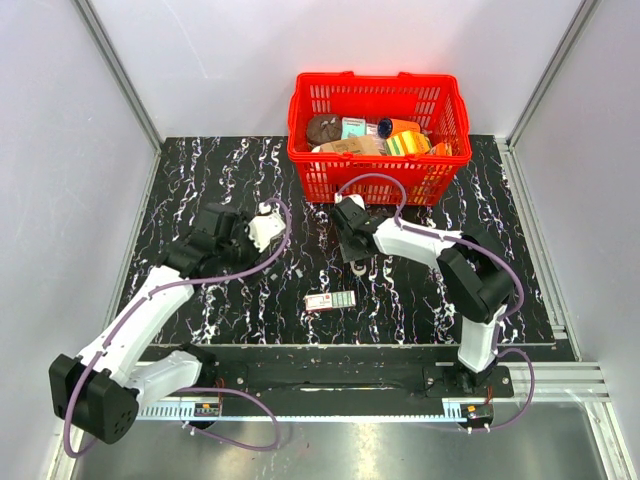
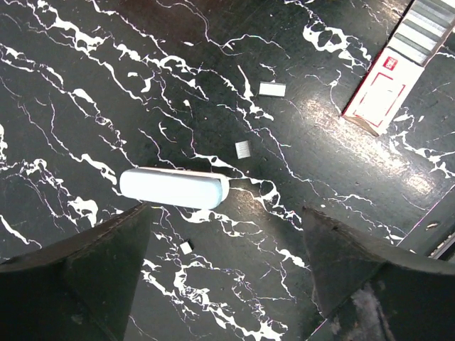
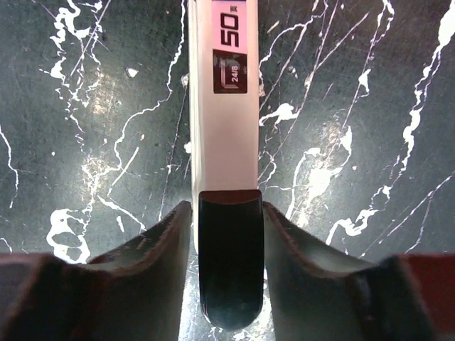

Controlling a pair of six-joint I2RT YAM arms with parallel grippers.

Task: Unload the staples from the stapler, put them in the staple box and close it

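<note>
The stapler [image 3: 222, 106] is slim, with a silvery body, a "50 24/8" label and a black rear end. In the right wrist view it runs straight away from the camera. My right gripper [image 3: 227, 209] is shut on its black end, one finger on each side, low over the black marble table. In the top view the right gripper [image 1: 352, 245] is near the table's middle, and a bit of the stapler [image 1: 358, 267] shows below it. My left gripper [image 2: 226, 209] is open and empty, above the table and to the left [image 1: 250, 235]. Short staple strips [image 2: 272, 89] [image 2: 243, 149] lie loose on the table.
A pale blue pill-shaped object [image 2: 174, 188] lies just beyond the left fingertips. A flat red-and-white box [image 1: 330, 301] lies near the front middle and also shows in the left wrist view [image 2: 380, 92]. A red basket [image 1: 310, 150] full of items stands at the back.
</note>
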